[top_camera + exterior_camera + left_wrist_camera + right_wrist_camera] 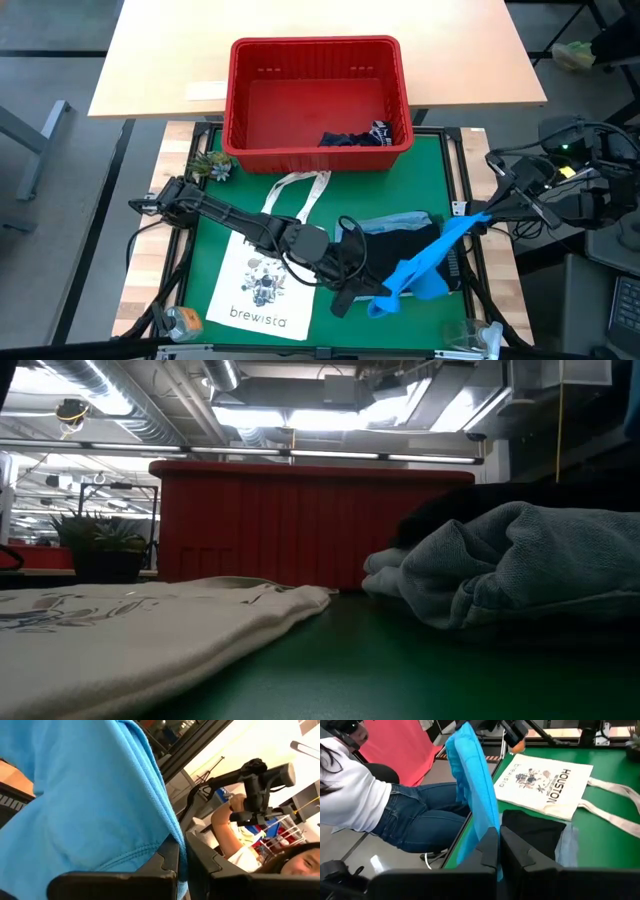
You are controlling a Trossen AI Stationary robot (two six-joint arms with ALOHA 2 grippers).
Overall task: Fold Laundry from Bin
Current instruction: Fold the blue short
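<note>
On the green mat of the counter (215, 255), the work looks mid-way. The bright blue garment (430, 265) is stretched between both arms: the left gripper (345, 300) has its fingers clamped on one end near the mat's front edge, and the right gripper (478, 215) has its fingers clamped on the other end at the mat's right side. Beneath it lie a black garment (400, 248) and a light blue one (405, 218), folded and stacked as far as I can tell. The red bin (318, 52) at the back holds a dark navy garment (352, 139) — so at least that piece and the blue one remain. The white tote bag (262, 280) lies flat on the mat's left; a small plant (210, 165) stands by the bin. Beyond the counter, a seated person (365, 800) in jeans is near — behind the bin, a workshop ceiling with strip lights.
</note>
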